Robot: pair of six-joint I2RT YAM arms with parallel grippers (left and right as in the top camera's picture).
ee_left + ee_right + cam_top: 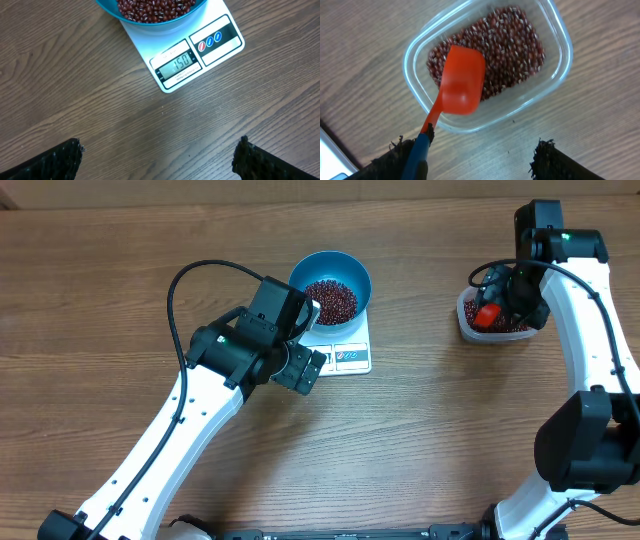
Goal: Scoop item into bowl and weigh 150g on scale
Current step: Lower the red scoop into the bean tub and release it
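White scale [160,46] shows 150, with the blue bowl [139,22] of beans [155,7] atop.

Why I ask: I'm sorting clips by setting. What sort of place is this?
Probably a robotics lab bench: robot arms at a wood-grain table, a white scale under a blue bowl of beans.

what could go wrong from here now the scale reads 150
The left tool hangs open close by the scale and bowl; a bump could shift the 150 reading. The handle of the scoop lies by one side of the open right tool, so pulling away might drag it and spill beans from the tub.
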